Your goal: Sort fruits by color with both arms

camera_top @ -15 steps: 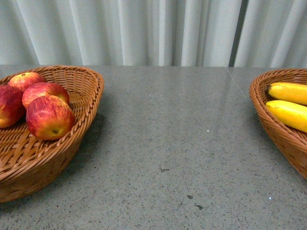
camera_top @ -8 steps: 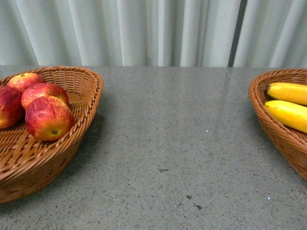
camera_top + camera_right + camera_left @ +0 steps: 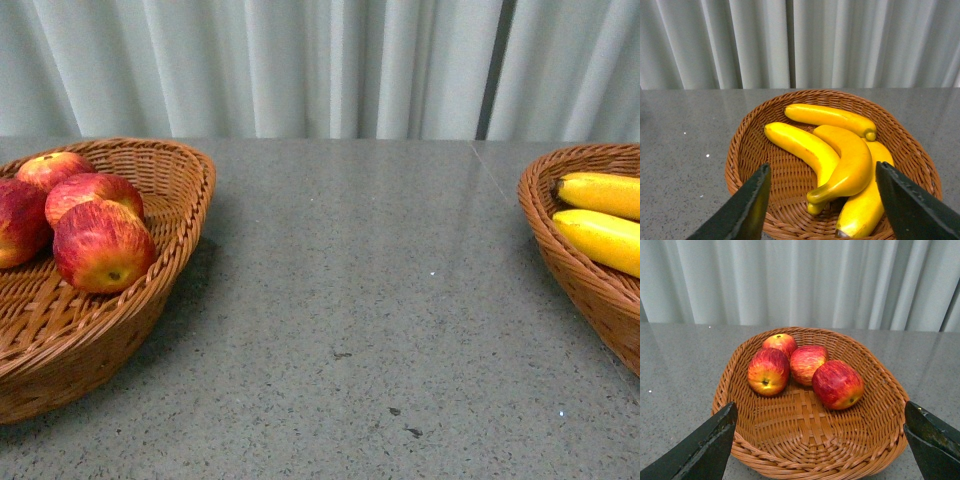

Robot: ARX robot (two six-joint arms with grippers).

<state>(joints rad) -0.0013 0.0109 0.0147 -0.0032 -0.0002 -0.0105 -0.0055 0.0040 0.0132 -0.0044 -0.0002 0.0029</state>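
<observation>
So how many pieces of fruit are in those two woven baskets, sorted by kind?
Glossy red apples streaked with yellow, in the brown wicker basket seen by the left wrist camera: 4
Smooth bright yellow curved bananas, in the brown wicker basket seen by the right wrist camera: 4
Total: 8 fruits, with none lying loose on the grey speckled table.

Visible in the left wrist view: two dark, nearly black fingers [image 3: 700, 452] of the left gripper [image 3: 815, 450], wedge-shaped with straight edges, matte, one at the lower left corner and one at the lower right. In the right wrist view: the right gripper [image 3: 822, 205], its paired black fingers [image 3: 745, 207] broad, tapering upward, with pale sheen along their inner edges. Nothing of either arm within the front view.
</observation>
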